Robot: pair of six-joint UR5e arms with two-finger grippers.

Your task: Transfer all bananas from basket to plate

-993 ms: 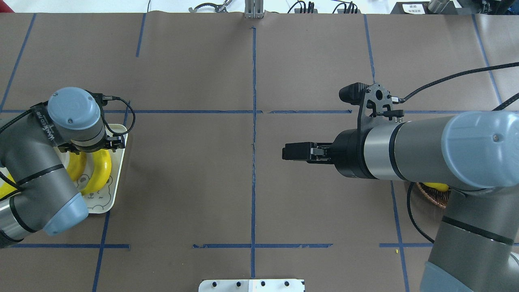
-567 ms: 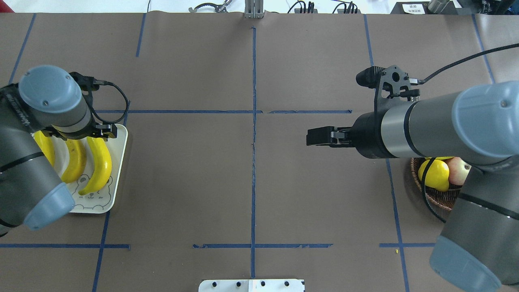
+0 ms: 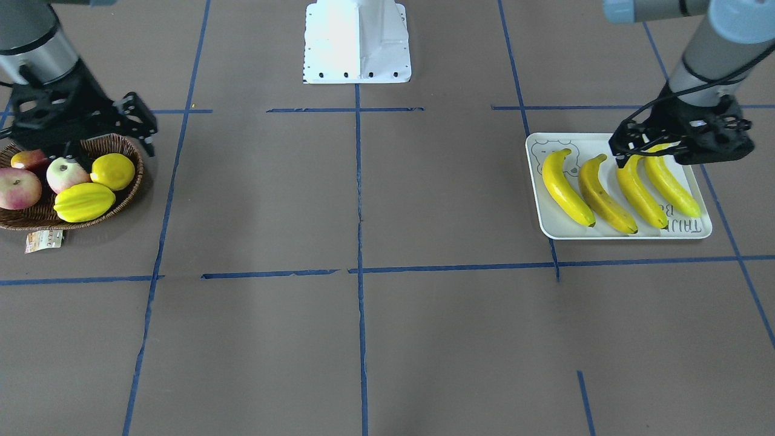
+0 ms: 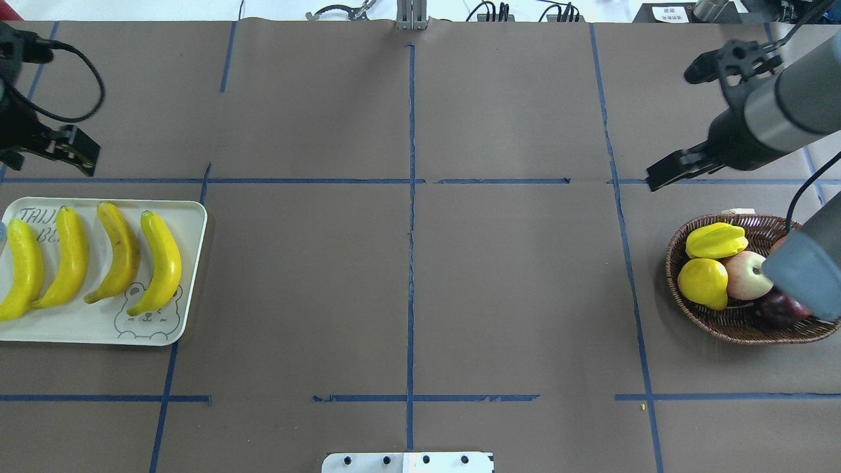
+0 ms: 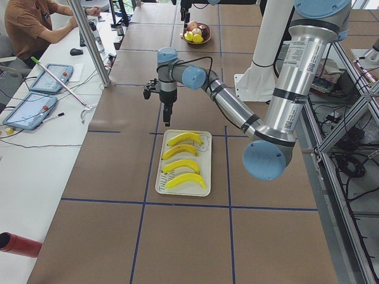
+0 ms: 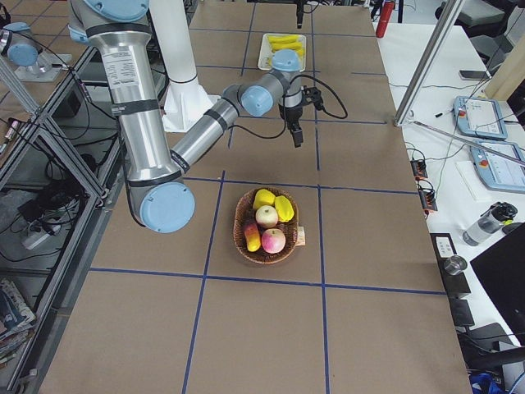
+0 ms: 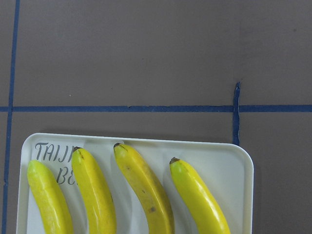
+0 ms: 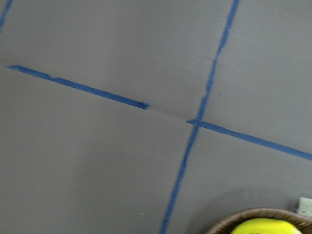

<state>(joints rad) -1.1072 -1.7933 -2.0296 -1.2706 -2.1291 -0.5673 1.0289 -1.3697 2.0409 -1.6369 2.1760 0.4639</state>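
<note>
Above the plate point(image 4: 190, 217), left gripper point(image 3: 623, 151) hangs empty.

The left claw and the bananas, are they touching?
Apart. In the overhead view the left claw sits beyond the plate, with bare table between it and the bananas.

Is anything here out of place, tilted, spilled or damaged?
Nothing stands out. Four bananas lie side by side on the plate. The basket sits upright with only other fruit inside. Neither the left gripper nor the right gripper holds anything.
</note>
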